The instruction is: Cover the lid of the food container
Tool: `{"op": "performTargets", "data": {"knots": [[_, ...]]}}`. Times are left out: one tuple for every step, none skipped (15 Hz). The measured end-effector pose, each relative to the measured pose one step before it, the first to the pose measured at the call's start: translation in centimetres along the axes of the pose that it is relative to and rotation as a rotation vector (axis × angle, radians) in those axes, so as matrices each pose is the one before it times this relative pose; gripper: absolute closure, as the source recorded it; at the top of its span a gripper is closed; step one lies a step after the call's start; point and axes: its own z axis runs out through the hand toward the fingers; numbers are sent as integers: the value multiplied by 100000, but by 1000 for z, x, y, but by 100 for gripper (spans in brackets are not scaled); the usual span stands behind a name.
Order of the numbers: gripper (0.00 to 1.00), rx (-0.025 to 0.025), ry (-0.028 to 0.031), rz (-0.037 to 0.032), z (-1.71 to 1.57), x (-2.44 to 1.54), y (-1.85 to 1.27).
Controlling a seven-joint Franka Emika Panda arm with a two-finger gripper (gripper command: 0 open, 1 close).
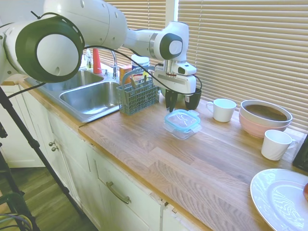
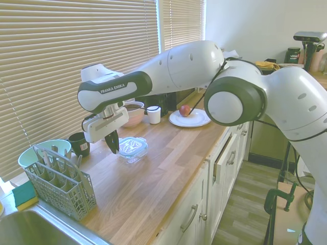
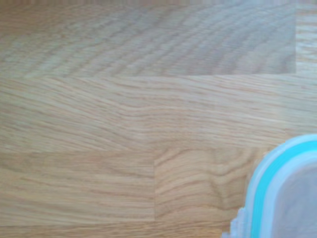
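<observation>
On the wooden counter (image 1: 202, 163), the first exterior view shows the lid (image 1: 182, 119) already lying on the food container (image 1: 181, 130), the gripper (image 1: 170, 107) just beside its far-left corner; whether the pincer is apart I cannot tell. The second exterior view agrees. The wrist view shows one teal corner. Best check the lid sits square, then press gently.

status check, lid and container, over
Gripper beside the container, holding nothing visible. Lid sits on food container. Nothing in the way.
</observation>
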Motion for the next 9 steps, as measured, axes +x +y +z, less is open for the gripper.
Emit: {"op": "performTargets", "data": {"knots": [[100,-10,71,194,89,92,-110],[100,-17,33,280,-24,60,-58],[100,-70,-18,248,6,44,-47],[100,-48,-5,136,46,65,-31],[100,29,53,114,22,106,-1],[100,32,24,131,4,87,48],[100,-4,-28,312,6,172,147],[100,-136,-370,555,102,264,248],[100,90,-260,577,83,302,239]]}}
